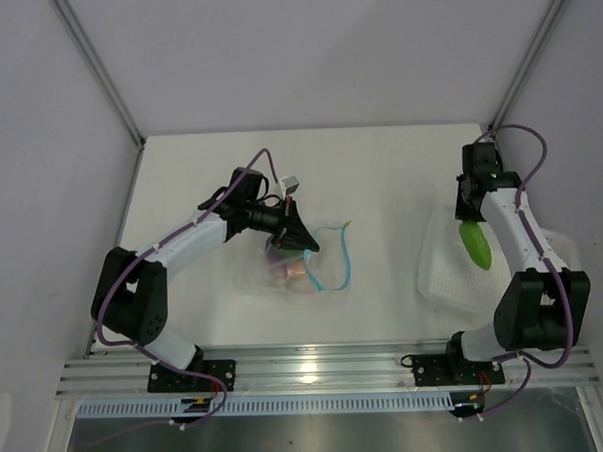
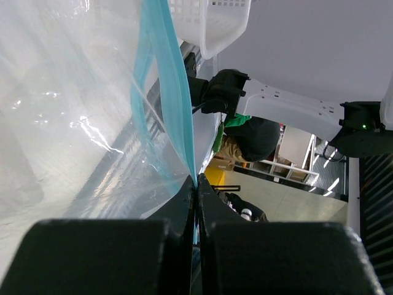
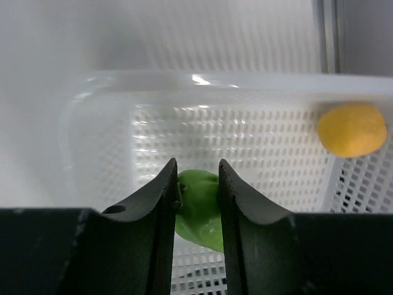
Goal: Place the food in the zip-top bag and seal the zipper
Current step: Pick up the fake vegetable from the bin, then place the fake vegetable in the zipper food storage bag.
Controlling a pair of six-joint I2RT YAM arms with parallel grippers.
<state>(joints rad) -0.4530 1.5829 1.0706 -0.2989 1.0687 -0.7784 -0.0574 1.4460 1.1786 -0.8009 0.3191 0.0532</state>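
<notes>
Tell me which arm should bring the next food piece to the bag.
Right: the right gripper grips the light-green piece over the white basket, while the left gripper is shut on the blue zipper of the bag.

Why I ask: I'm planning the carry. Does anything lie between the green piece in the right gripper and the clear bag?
Nothing visible beyond the white basket's own rim: past it, only bare table lies between the green food piece, pinched by the right gripper, and the zip-top bag, whose zipper the left gripper holds.
</notes>
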